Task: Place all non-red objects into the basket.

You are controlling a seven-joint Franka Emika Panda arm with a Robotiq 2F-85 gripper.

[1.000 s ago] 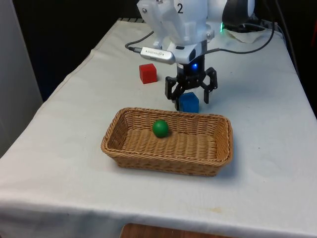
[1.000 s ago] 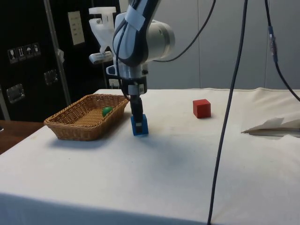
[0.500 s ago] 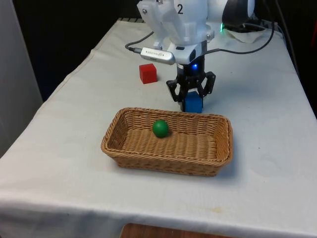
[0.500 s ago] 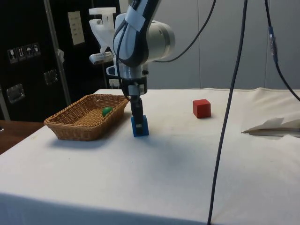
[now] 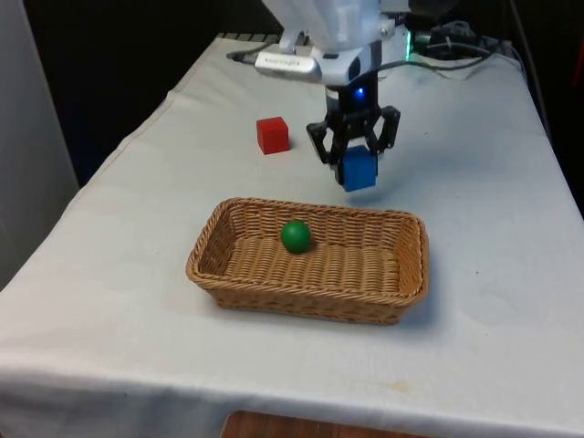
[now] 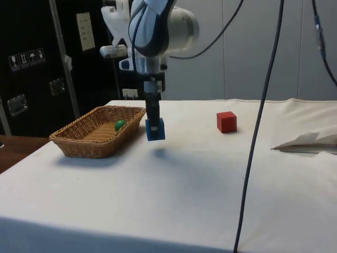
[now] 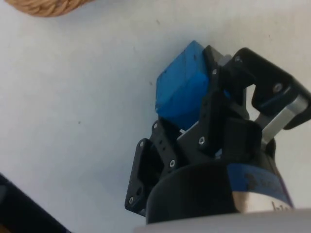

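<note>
Jaws clamped on the blue cube (image 5: 359, 169), which hangs clear of the desk (image 5: 137, 219); side view shows a shadow on the cloth directly beneath it, no contact. Grip is on two opposite faces, and in the wrist view the cube (image 7: 181, 89) sits slightly skewed between the fingers (image 7: 212, 104), one corner poking out past them. Basket (image 5: 310, 260) lies just beyond the jaws on the camera side in the front view, its near rim almost under the cube; in the side view the basket (image 6: 97, 138) is beside the jaws, rim about level with the held cube (image 6: 155, 129). Green ball (image 5: 295, 235) already lies inside the basket. Red cube (image 5: 272, 134) sits on the desk off to one side of the jaws, away from the basket; it is not to be moved. Judgement: cube looks rigid and light, with flat, smooth faces; it should not deform, but the skewed seating could let it rotate if jolted. Flat-face grip is the right place to hold it. Next step calls for carrying it over the rim with clearance, then releasing low so it does not bounce out or strike the ball.
</note>
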